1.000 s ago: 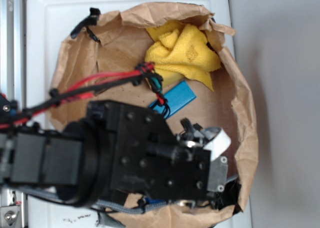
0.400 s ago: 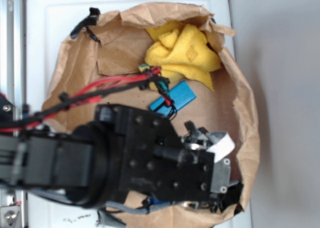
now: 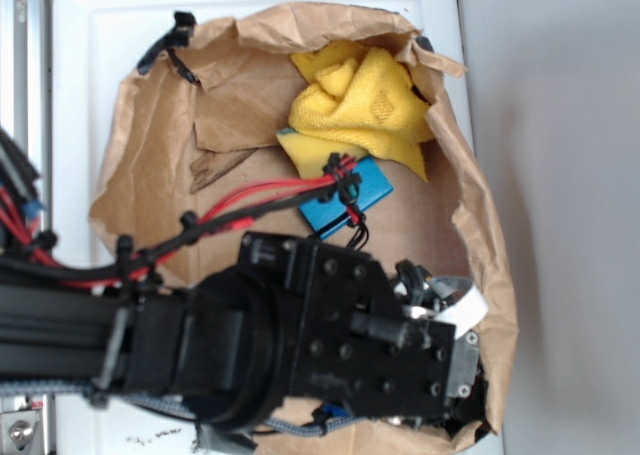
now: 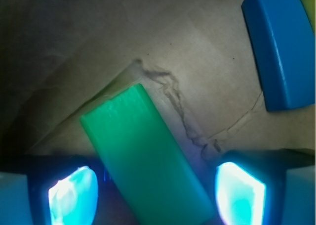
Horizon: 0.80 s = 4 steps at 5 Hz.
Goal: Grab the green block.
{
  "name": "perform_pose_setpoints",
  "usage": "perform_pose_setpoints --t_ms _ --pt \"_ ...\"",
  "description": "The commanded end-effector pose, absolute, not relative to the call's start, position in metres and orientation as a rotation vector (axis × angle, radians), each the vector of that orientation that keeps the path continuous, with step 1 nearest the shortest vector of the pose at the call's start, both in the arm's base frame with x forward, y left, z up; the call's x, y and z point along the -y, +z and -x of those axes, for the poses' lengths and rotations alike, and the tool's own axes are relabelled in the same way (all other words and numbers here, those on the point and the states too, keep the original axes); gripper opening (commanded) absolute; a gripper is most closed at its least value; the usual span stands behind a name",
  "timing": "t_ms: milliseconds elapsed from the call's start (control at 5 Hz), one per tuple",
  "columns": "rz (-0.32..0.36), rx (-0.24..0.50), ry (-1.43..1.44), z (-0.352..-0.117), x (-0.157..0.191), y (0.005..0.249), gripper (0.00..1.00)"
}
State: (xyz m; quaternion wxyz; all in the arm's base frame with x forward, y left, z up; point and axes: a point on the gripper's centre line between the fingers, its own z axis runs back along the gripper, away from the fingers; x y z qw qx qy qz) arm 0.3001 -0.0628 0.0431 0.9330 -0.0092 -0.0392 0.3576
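Arm shifts toward 5 o'clock; gripper (image 4: 155, 190) wide open, empty, straddles green block (image 4: 143, 160). Blue block (image 4: 279, 47) at 1 o'clock. Ready to close.

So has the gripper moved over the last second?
Yes. The gripper has shifted right and down in the exterior view, toward the paper bag rim's lower right.

Flat narrow green wooden plank (image 4: 145, 158), plain, unmarked. Lies flat on crumpled brown paper, long axis tilted, running from upper left to lower right in wrist view. Upper end square-cut, clear; lower end runs out of frame bottom. Surface smooth, bright green. Hidden beneath arm in exterior view.
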Motion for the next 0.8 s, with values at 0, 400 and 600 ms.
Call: perform_pose_setpoints --t_ms 0,400,600 --pt "0.048 0.118 0.723 -0.306 0.067 0.055 1.0" --pt "0.181 0.166 0.565 -0.256 0.039 0.066 1.0" --pt "0.157 0.239 0.457 -0.253 0.032 0.059 1.0"
